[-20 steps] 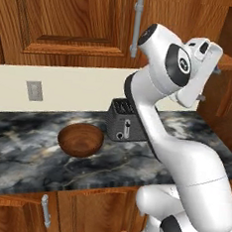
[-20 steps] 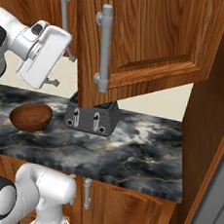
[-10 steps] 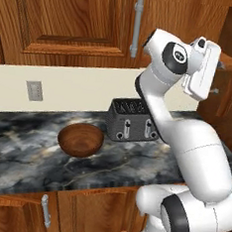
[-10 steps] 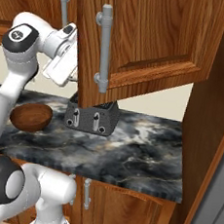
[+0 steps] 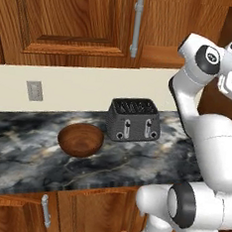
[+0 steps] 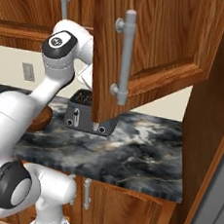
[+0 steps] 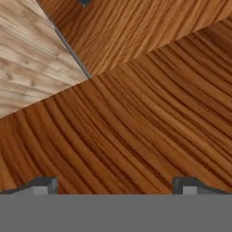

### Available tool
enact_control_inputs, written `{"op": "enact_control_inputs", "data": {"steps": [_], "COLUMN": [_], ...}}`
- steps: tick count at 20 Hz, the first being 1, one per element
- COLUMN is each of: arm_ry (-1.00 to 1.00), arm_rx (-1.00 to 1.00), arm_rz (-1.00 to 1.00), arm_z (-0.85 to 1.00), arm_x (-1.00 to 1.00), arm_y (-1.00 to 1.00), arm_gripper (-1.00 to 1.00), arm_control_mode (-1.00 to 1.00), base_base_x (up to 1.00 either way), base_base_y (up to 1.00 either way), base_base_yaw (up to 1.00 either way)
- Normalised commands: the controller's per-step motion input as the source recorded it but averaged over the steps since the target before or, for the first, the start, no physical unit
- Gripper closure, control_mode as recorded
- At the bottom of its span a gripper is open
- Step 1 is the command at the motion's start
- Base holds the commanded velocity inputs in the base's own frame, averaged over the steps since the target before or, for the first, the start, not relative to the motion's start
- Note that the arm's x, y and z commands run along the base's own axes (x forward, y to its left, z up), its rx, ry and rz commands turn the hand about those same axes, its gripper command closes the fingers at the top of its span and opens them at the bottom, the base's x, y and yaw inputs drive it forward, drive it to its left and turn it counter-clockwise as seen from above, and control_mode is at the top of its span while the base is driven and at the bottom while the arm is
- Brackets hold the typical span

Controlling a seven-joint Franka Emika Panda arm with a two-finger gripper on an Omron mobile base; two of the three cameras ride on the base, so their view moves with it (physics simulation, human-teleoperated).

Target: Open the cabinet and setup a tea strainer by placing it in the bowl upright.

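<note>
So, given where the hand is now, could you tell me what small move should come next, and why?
Probably keep sweeping right to push the cabinet door wider open: one door stands swung open, the gripper sits open with nothing between its tips facing bare wood, and the bowl waits empty beside the toaster.

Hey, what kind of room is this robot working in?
A rendered home kitchen, it seems: reddish wood wall cabinet with grey bar handles, a dark marbled counter carrying a grey toaster and a wooden bowl, with lower cabinets beneath.
</note>
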Motion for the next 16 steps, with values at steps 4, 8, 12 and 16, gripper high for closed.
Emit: {"op": "enact_control_inputs", "data": {"steps": [4,8,12,16], "arm_ry": [0.00,0.00,0.00,0.00], "arm_rx": [0.00,0.03,0.01,0.01], "arm_rz": [0.01,0.14,0.22,0.21], "arm_z": [0.00,-0.01,-0.13,-0.19], "arm_x": [-0.05,-0.05,0.00,0.00], "arm_y": [-0.80,-0.84,-0.77,-0.51], "arm_gripper": [-1.00,-1.00,-1.00,-1.00], "arm_control_mode": [-1.00,-1.00,-1.00,-1.00], "base_base_x": [0.00,0.00,0.00,0.00], "base_base_y": [0.00,0.00,0.00,0.00], "base_base_yaw": [0.00,0.00,0.00,0.00]}}
